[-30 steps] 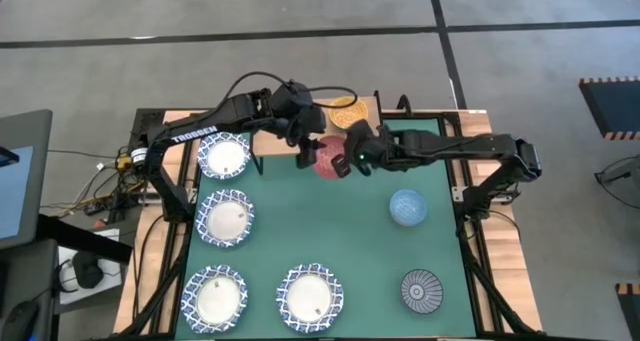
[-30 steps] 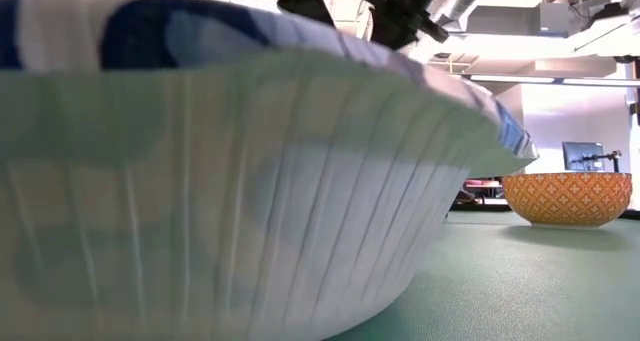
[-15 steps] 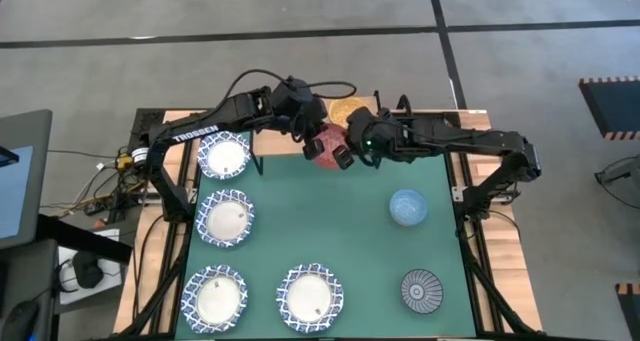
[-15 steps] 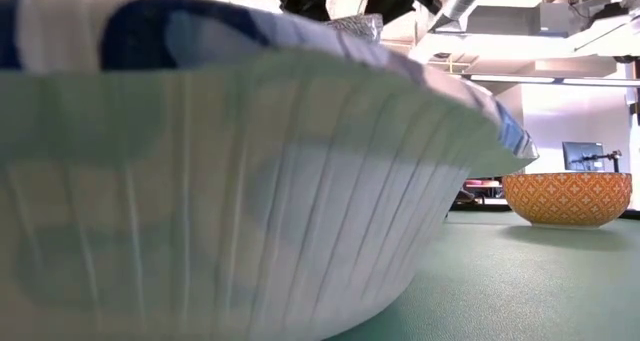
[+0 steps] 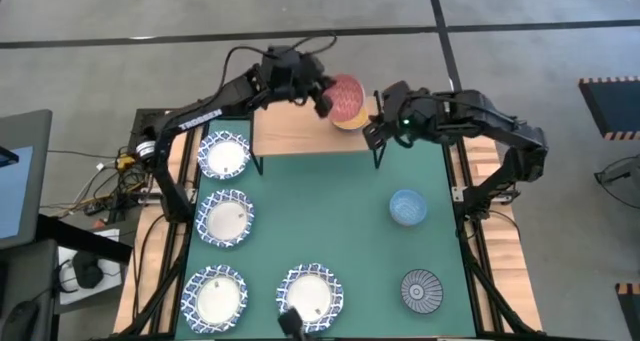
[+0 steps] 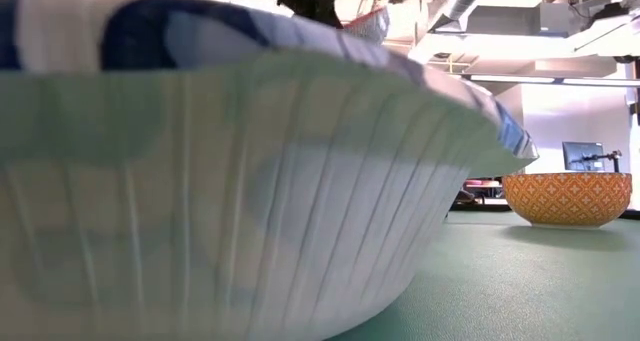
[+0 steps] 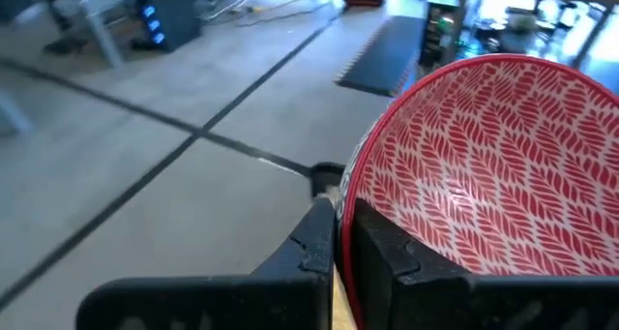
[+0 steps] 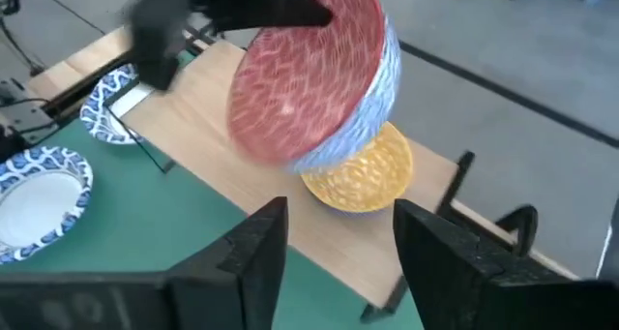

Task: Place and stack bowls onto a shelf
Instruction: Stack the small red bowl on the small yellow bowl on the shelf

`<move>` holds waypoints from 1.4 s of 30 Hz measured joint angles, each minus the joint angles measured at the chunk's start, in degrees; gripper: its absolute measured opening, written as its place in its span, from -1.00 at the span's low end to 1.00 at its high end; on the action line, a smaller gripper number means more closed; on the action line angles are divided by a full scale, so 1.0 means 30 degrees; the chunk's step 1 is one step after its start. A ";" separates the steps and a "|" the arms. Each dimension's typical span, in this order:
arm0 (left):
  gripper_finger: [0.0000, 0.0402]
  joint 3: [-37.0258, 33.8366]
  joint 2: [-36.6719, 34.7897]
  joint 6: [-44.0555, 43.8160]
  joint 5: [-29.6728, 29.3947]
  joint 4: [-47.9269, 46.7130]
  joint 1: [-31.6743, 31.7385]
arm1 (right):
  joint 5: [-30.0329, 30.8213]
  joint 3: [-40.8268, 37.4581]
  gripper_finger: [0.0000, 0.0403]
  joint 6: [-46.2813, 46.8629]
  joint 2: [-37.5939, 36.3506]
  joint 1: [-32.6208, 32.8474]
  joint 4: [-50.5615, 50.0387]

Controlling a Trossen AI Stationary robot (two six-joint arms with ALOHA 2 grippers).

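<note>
While tilted, red bowl rim (near edge) between left fingers.

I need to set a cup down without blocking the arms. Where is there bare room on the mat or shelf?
The mat's middle, between the lattice bowls and the pale blue bowl, is bare. So is the shelf's left part. It is crowded at the shelf's right end: the left gripper holds the red bowl above the yellow bowl, with the right gripper beside.
</note>
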 joint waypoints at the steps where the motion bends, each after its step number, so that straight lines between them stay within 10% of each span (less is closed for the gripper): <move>1: -0.99 0.0000 0.0294 -0.0431 0.0011 0.0371 0.0277 | -0.0001 0.0130 0.08 0.0297 0.0000 0.0000 -0.0351; 29: -0.97 0.7176 0.7040 0.0278 0.2053 -0.7364 0.0903 | -0.2070 -0.1020 0.09 0.4870 -0.0668 0.0038 -0.3745; 42: -0.30 0.7206 0.6952 -0.2385 0.4064 -0.8119 0.0890 | -0.4834 -1.0271 0.09 0.6298 -0.3331 -0.0641 -0.3599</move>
